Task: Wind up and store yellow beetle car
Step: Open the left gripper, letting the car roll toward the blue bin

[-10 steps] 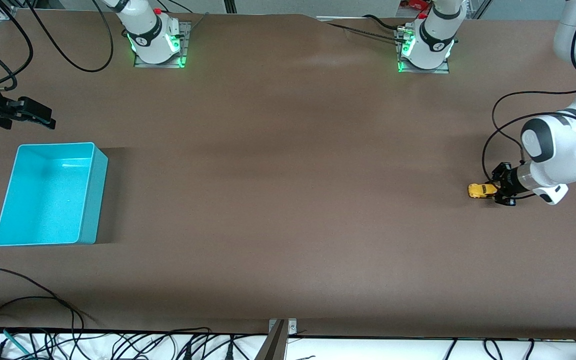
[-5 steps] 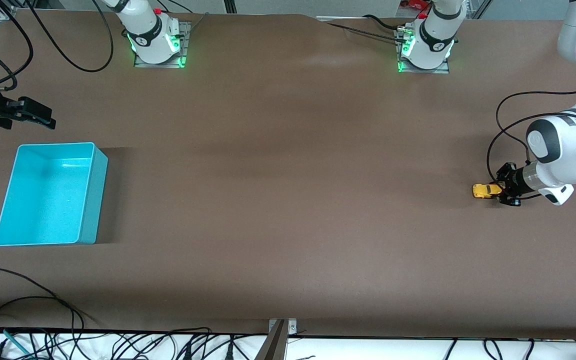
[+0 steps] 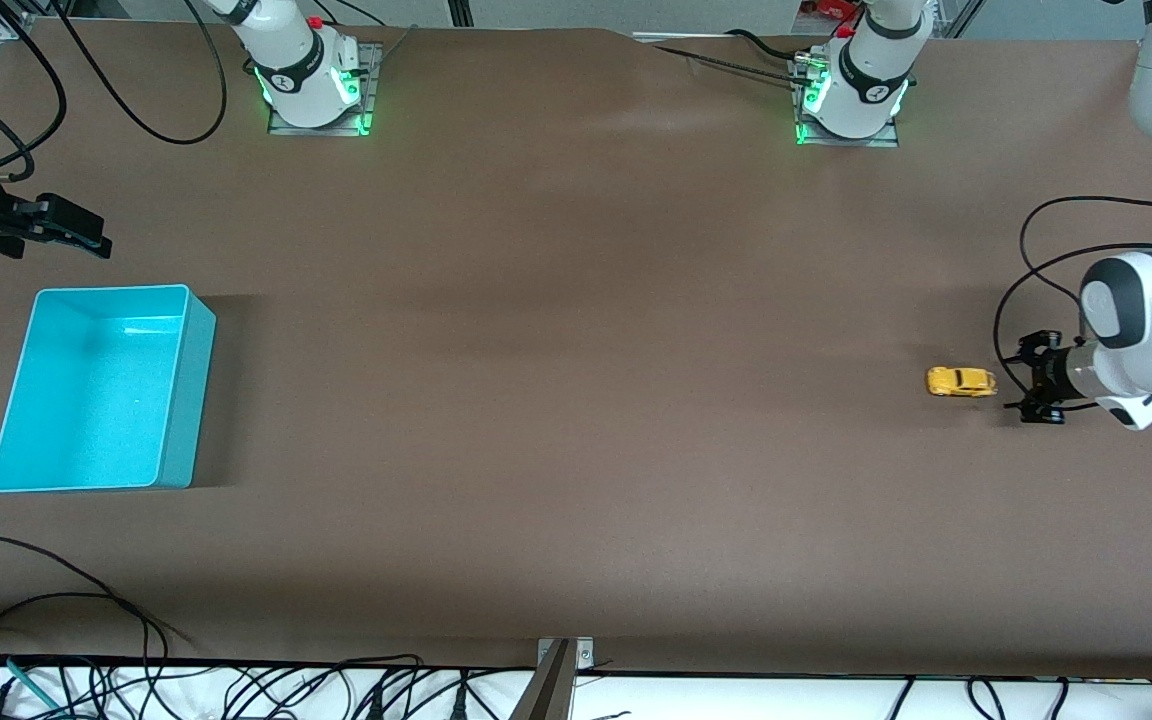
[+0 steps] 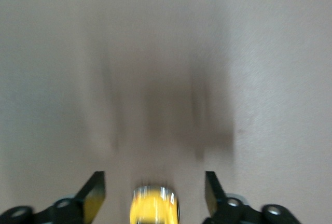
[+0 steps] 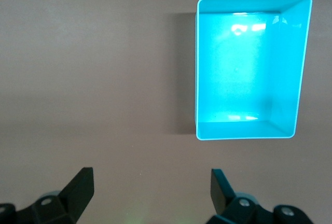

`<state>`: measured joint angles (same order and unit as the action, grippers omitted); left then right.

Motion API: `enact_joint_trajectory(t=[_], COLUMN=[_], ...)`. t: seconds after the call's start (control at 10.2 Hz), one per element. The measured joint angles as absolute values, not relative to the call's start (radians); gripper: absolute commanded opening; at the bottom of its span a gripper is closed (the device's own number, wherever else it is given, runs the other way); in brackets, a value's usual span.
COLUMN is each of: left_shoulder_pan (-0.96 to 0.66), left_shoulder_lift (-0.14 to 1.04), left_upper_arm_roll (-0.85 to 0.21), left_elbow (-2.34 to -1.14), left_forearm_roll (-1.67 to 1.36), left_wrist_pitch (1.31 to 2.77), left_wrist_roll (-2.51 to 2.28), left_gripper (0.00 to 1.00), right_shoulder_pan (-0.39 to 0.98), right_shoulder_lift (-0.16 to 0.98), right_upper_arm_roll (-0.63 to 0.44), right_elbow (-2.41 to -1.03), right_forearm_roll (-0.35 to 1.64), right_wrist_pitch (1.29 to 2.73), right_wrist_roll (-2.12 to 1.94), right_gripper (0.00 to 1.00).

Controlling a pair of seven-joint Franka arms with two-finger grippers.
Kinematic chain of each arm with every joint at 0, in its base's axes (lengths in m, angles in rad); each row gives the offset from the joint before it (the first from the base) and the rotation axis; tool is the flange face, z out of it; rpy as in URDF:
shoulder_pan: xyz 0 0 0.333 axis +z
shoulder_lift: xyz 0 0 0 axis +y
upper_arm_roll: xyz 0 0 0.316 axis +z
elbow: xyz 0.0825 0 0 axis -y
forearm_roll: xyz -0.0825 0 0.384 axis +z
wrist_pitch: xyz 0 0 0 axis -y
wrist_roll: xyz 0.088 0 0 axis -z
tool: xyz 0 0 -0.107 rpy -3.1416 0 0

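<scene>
The yellow beetle car [image 3: 961,381] stands on the brown table near the left arm's end, free of any grip. My left gripper [image 3: 1028,381] is low, just off the car's rear end, with its fingers spread open. In the left wrist view the car [image 4: 154,207] is a yellow blur between the two fingers [image 4: 96,193], with a gap on each side. My right gripper [image 3: 86,238] waits open over bare table beside the turquoise bin [image 3: 198,400]. The right wrist view has that gripper [image 5: 150,176] empty and the bin [image 5: 288,68] empty.
Cables run along the table's front edge [image 3: 56,640]. A black cable [image 3: 1011,300] loops by the left arm's wrist. The two arm bases [image 3: 311,80] stand on the table edge farthest from the front camera.
My left gripper has opened, let go of the car and drawn back toward its own end of the table. The car has shifted slightly toward the right arm's end. The right arm has not moved.
</scene>
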<state>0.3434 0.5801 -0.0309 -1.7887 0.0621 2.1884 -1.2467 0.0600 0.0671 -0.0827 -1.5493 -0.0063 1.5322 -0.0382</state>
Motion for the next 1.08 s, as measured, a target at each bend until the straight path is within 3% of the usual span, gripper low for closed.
enact_joint_trajectory(t=[1.08], left_shoulder_pan=[0.339], left_shoulder_lift=[0.576], left_upper_arm_roll=[-0.031], left_elbow=[-1.743], left_forearm_roll=[0.065], left_wrist_pitch=[2.114], left_wrist_roll=[-1.256], left_gripper=[1.0], right_shoulder_pan=[0.069], right_shoulder_lift=[0.068], right_upper_arm_roll=[-0.082], right_elbow=[-1.549], right_forearm_roll=[-0.006], right_wrist_pitch=[1.532], right_wrist_roll=[-0.038], right_gripper=[1.0])
